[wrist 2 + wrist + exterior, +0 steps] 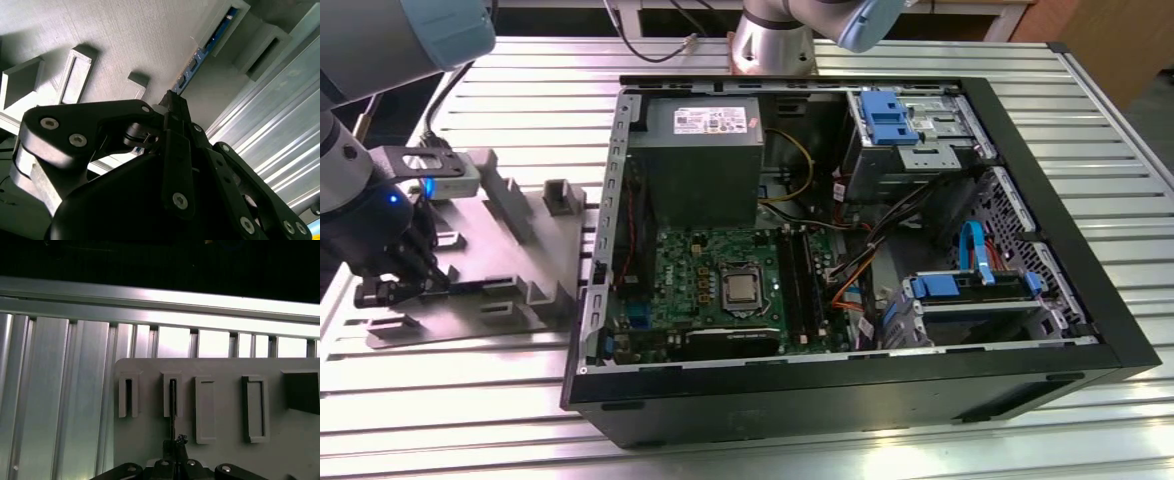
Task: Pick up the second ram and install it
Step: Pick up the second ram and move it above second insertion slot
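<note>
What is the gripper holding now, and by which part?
The second ram, pinched at one end by the gripper; its far end sits in a holder block.

On the slatted table [454, 420]: holder plate [534, 262] at the exterior view's left, open computer case [1107, 330] just beside it at the right. In one slot block [165, 400] of that plate, on edge: the second ram [200, 54], one end pinched in the gripper [172, 100] over the plate.
</note>
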Robot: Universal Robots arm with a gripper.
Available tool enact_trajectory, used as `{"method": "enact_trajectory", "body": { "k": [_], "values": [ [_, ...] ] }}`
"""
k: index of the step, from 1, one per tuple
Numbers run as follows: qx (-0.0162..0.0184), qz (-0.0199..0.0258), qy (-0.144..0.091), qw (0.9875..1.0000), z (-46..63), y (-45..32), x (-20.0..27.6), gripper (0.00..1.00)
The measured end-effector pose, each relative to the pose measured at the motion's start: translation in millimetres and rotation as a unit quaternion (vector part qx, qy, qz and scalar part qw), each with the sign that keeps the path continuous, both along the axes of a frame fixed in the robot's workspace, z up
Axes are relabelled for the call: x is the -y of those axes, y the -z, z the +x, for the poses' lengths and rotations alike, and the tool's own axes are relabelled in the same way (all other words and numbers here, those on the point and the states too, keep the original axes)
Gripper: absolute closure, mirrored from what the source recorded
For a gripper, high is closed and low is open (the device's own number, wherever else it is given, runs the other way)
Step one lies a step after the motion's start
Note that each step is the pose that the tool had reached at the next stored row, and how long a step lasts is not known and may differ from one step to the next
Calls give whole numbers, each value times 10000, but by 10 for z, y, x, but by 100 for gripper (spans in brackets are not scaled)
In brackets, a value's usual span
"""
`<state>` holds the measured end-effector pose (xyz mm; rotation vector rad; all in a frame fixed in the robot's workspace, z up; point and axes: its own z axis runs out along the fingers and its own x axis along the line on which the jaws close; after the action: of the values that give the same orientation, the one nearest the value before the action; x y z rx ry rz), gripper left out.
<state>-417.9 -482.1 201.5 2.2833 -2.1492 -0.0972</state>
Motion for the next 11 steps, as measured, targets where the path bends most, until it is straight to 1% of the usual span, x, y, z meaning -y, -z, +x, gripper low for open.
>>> {"method": "enact_trajectory", "body": {
  "k": [1,3,5,7,11],
  "values": [
    [-1,-1,18,10000,0,0,0,89],
    [-2,-2,194,9998,-1,4,0,89],
    [-1,-1,374,9993,0,9,0,89],
    [-1,-1,546,9985,0,11,0,89],
    [0,0,625,9980,0,12,0,89]
  ]
}}
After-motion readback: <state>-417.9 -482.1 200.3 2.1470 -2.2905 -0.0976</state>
